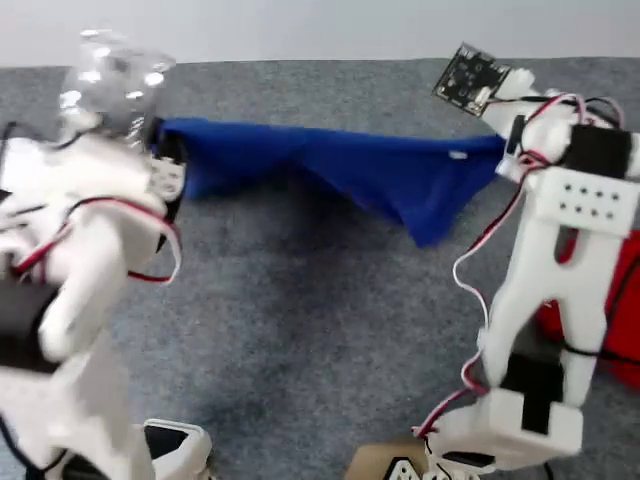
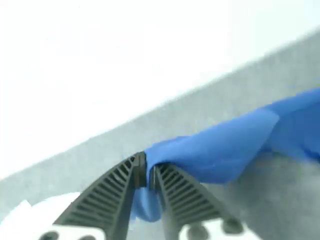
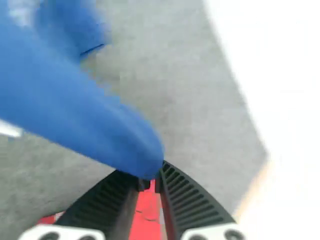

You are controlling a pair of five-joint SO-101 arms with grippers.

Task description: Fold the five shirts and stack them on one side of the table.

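Grey felt-covered table (image 1: 320, 330), red shirt (image 1: 622, 300) lying at its right edge, partly hidden behind the right arm (image 1: 560, 300).

White arms (image 1: 560, 270), red cables (image 1: 176, 245), ribbed black jaws

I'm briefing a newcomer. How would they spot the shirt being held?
On the grey table, look along the far edge. The blue shirt stretches there, pinched by the left gripper and right gripper. The red cloth nearby lies unheld.

Shirt (image 1: 380, 170): over the desk (image 1: 300, 310), stretched between left gripper (image 2: 146, 172) and right gripper (image 3: 149, 181).
Second shirt (image 1: 628, 290): at desk's right edge.
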